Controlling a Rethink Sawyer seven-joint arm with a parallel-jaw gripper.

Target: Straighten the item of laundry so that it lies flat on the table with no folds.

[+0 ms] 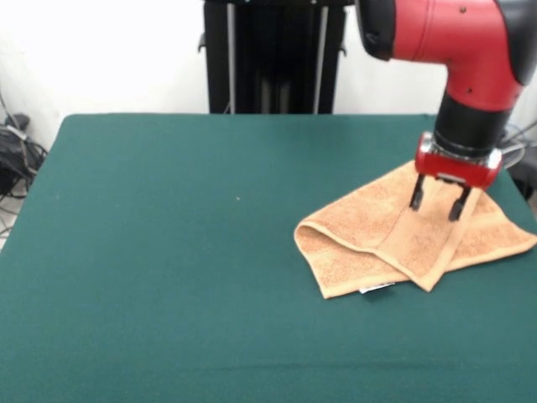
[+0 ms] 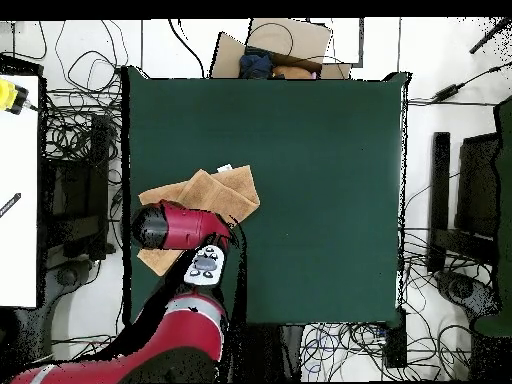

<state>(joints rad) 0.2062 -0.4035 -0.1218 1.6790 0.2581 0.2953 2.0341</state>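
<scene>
End effector (image 1: 437, 202) spread, empty, hovering over the folded towel (image 1: 403, 239) at the tabletop (image 1: 168, 252) edge by the robot. Looks like pre-grasp; next: drop, pinch the top layer, pull it open.

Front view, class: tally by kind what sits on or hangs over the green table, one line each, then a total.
Towels: 1, the tan-orange towel, folded over itself
White tags: 1, the tag on the towel's near edge
Grippers: 1, the gripper, open above the towel
Total: 3
</scene>
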